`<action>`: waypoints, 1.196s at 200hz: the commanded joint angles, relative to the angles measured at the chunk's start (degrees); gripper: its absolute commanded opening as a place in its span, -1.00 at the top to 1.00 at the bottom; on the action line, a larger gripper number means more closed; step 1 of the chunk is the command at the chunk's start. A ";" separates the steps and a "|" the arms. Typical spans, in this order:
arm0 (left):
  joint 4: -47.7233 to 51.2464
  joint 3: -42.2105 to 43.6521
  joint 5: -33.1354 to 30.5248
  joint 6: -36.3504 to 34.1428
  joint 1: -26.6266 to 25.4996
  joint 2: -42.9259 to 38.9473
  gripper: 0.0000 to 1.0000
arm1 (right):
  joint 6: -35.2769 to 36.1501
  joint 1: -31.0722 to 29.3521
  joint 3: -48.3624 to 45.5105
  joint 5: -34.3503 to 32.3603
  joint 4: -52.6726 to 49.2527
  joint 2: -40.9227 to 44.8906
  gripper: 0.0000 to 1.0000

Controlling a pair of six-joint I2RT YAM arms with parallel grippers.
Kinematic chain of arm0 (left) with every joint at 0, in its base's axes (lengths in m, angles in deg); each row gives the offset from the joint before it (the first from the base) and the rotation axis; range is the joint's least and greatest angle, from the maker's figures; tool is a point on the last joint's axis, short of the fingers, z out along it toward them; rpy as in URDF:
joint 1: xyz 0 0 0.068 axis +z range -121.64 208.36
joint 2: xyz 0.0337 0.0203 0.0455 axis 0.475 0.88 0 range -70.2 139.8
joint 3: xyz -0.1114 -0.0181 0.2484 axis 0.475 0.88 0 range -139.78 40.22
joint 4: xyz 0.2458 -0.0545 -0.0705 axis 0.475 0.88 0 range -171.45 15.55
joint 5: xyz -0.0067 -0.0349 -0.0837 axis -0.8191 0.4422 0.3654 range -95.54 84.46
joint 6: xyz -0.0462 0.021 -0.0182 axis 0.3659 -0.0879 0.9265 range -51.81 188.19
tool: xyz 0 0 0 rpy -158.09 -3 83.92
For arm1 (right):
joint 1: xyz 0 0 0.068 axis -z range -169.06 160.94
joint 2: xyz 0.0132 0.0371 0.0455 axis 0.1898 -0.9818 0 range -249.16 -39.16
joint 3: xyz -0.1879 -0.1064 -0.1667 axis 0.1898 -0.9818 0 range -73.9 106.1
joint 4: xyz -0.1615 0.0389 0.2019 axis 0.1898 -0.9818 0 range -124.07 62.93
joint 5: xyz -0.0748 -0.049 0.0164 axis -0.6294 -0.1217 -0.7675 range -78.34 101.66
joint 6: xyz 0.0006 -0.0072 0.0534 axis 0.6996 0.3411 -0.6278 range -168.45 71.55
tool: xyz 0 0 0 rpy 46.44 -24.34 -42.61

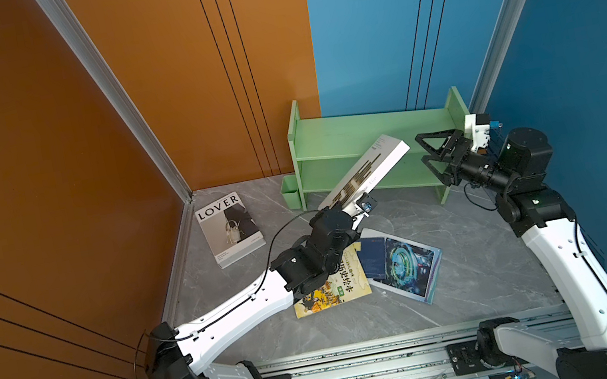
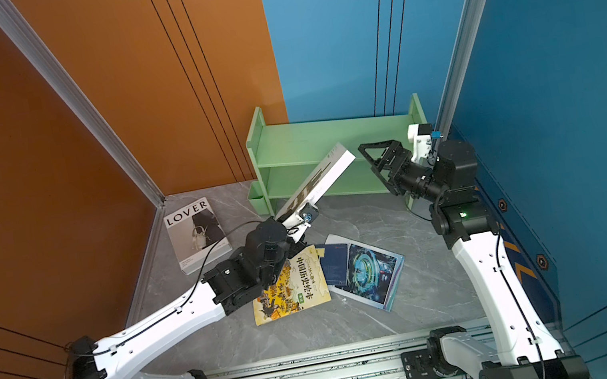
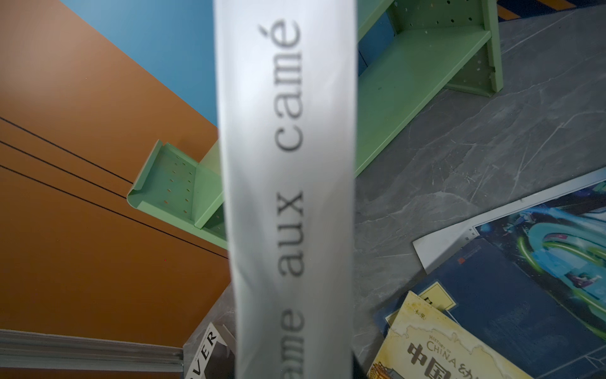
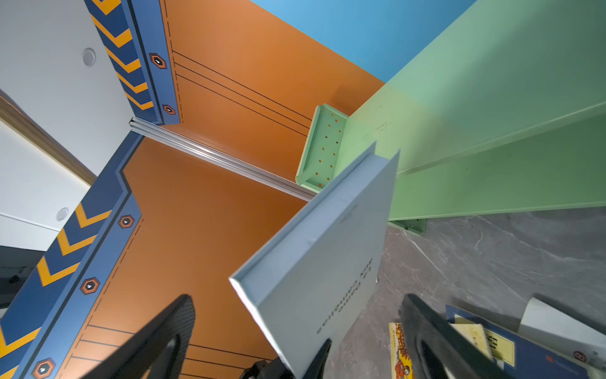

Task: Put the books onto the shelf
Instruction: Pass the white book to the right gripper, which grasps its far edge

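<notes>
Nearest, a yellow book (image 1: 336, 290) and teal book (image 1: 406, 265) lie flat. Beyond, the left gripper (image 1: 340, 206) pinches the low end of a white book (image 1: 370, 170) tilted up before the green shelf (image 1: 367, 133). There the right gripper (image 1: 421, 147), spread wide and empty, hangs beside its raised end.

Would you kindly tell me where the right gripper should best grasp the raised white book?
Probably the free upper end of the white book, approached from the right with jaws spanning its covers: the left gripper holds the lower end; the free one tilts up toward the open right gripper.
</notes>
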 commanded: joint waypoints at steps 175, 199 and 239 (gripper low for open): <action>-16.00 -0.54 -12.23 -19.00 -6.40 7.58 0.97 | 17.28 3.73 4.95 5.48 -29.43 -1.81 -0.67; -16.68 -0.46 -12.75 -21.11 -7.08 8.05 0.97 | 17.36 3.57 5.03 5.10 -29.18 -2.18 -0.65; -19.00 0.00 -12.85 -23.59 -7.80 8.28 0.97 | 17.56 1.91 4.94 2.67 -27.72 -2.37 -0.42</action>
